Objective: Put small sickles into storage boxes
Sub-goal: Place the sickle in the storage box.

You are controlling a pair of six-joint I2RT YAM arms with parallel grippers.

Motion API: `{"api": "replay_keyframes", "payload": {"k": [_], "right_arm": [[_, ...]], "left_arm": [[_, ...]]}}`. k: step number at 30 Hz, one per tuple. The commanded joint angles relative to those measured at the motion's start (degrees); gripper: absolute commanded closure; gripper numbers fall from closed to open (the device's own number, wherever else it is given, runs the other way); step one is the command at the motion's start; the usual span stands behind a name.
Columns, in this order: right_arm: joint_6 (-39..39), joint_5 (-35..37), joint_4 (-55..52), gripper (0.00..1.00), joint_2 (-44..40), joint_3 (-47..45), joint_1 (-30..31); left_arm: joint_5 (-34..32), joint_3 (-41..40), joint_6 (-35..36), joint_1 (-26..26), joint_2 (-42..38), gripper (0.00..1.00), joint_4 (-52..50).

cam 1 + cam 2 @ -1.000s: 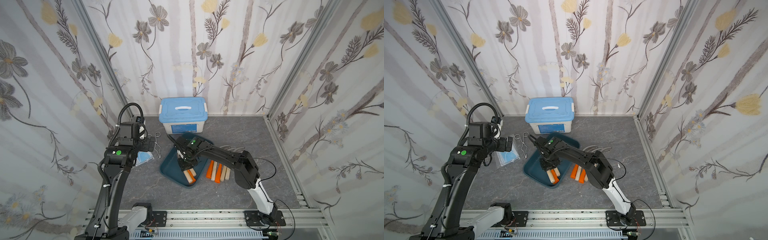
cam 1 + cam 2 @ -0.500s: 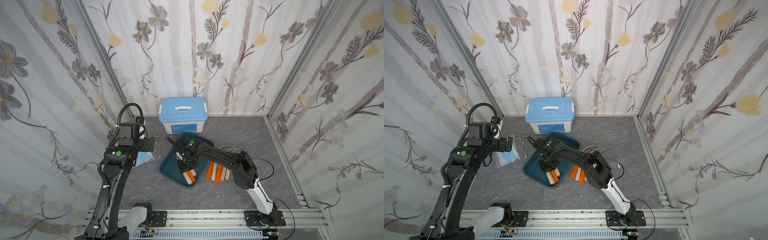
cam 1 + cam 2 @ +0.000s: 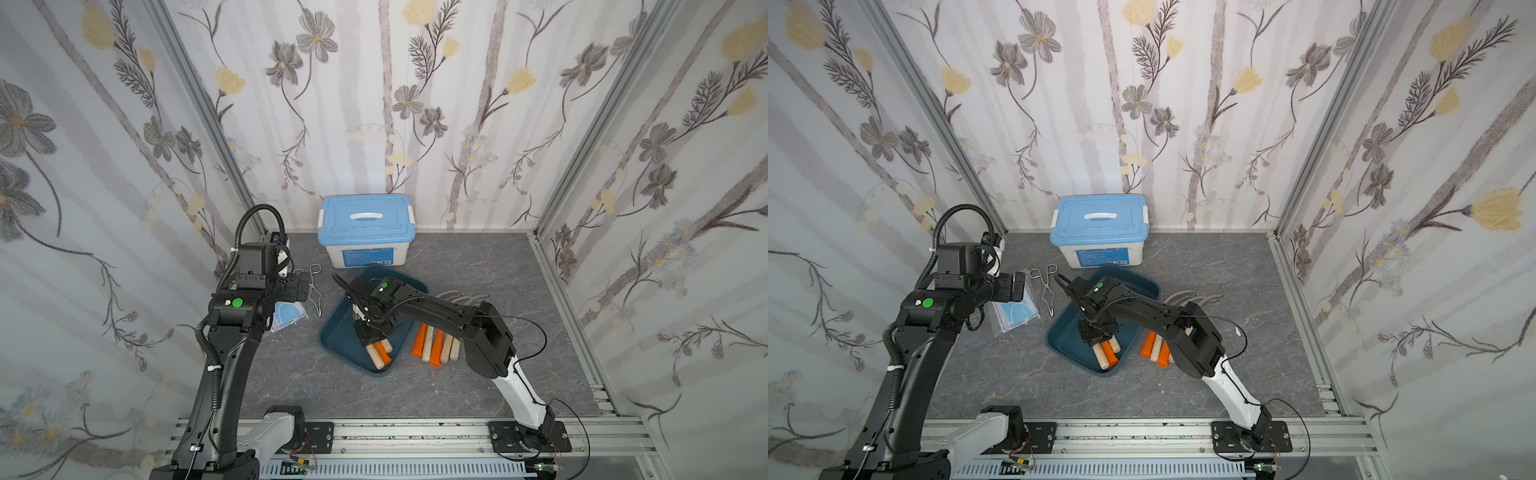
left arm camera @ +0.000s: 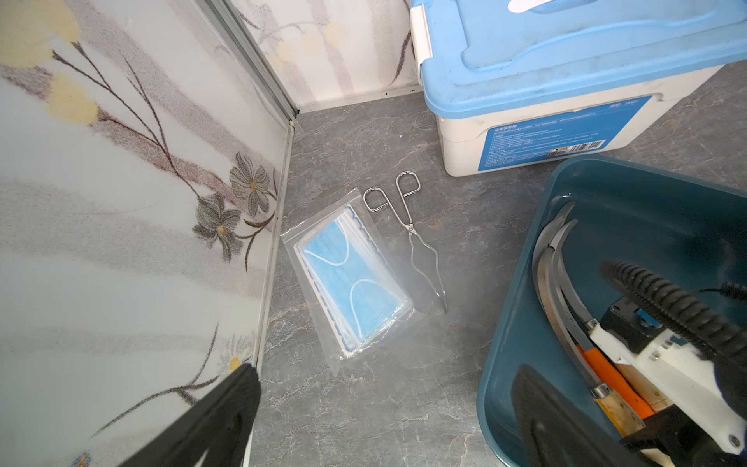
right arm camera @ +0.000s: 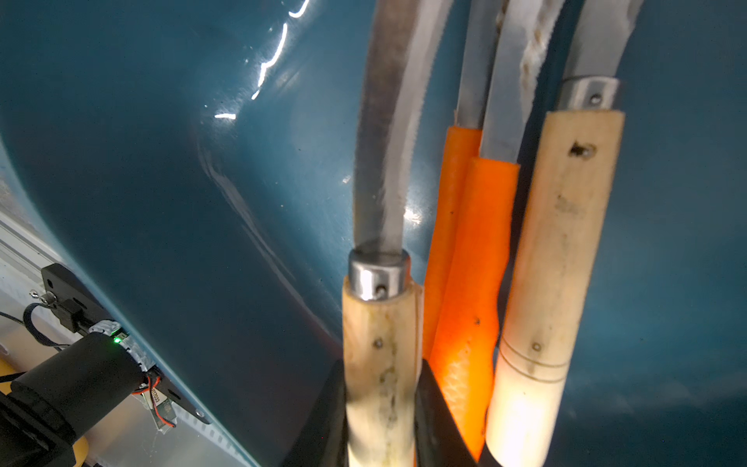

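Right wrist view: wooden-handled sickle point(image 5: 378, 319) gripped inside teal tray point(image 5: 161, 161)

Its handle is clamped in the right gripper point(image 5: 382, 378), beside three stowed sickles point(image 5: 473, 263). On the desk point(image 3: 478, 257), loose sickles point(image 3: 436, 343) lie at the tray's 3 o'clock; the left gripper point(image 3: 296, 287), spread wide and empty, hangs at 10 o'clock.

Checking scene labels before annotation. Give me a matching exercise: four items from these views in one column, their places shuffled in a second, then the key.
Things:
1. wire tongs
2. blue-lidded box
3. mask pack
4. wooden-handled sickle

Places:
A. clamped in the jaws of the right gripper, down inside the teal tray
B. against the back wall
C. in a clear bag on the table, next to the left wall
D. on the table between the mask pack and the teal tray

Pairs: 1-D, 2-B, 3-C, 4-A
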Motion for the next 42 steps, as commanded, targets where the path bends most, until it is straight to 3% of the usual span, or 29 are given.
{"api": "replay_keyframes", "payload": {"k": [1, 27, 36, 42], "right_arm": [[-0.7, 0.4, 0.6, 0.94, 0.2, 0.4, 0.1], [-0.7, 1.4, -0.1, 0.79, 0.3, 0.5, 0.1], [-0.7, 2.8, -1.0, 0.62, 0.4, 0.5, 0.1], [-0.7, 3.4, -0.9, 0.61, 0.2, 0.4, 0.1]], "left_arm": [[0.7, 0.5, -1.0, 0.4, 0.2, 0.0, 1.1], [0.4, -0.4, 0.0, 0.8, -0.3, 0.0, 0.7], [0.4, 0.0, 0.6, 0.7, -0.3, 0.0, 0.3], [0.4, 0.0, 0.8, 0.7, -0.3, 0.0, 0.2]]}}
